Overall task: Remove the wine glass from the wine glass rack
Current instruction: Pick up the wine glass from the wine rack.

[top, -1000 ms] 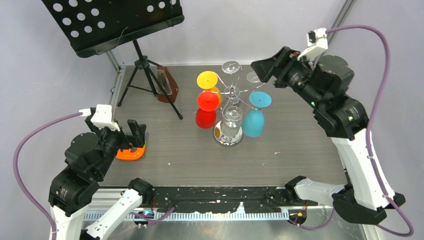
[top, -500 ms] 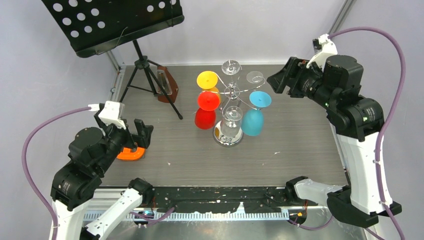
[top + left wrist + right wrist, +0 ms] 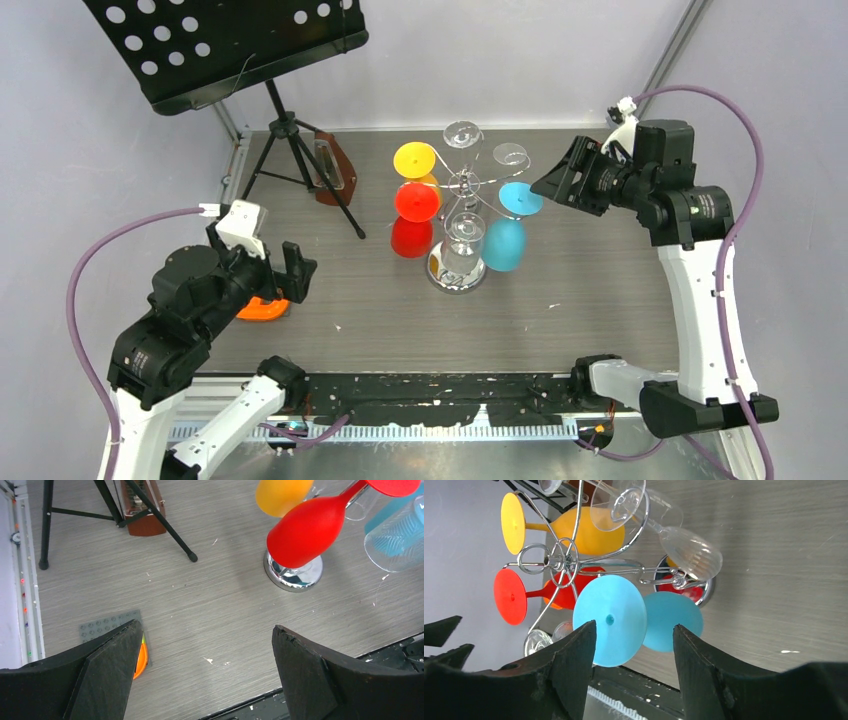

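Right gripper point(image 3: 548, 183) now lower, beside blue glass point(image 3: 507, 245), jaws part-open, empty; sideways bump could topple rack point(image 3: 293, 576).

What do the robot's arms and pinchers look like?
The left arm and the right arm have white lower parts and chunky black joints. A purple cable loops from each wrist, beside a small white box. The left gripper and the right gripper each have two flat, black, wedge-shaped fingers.
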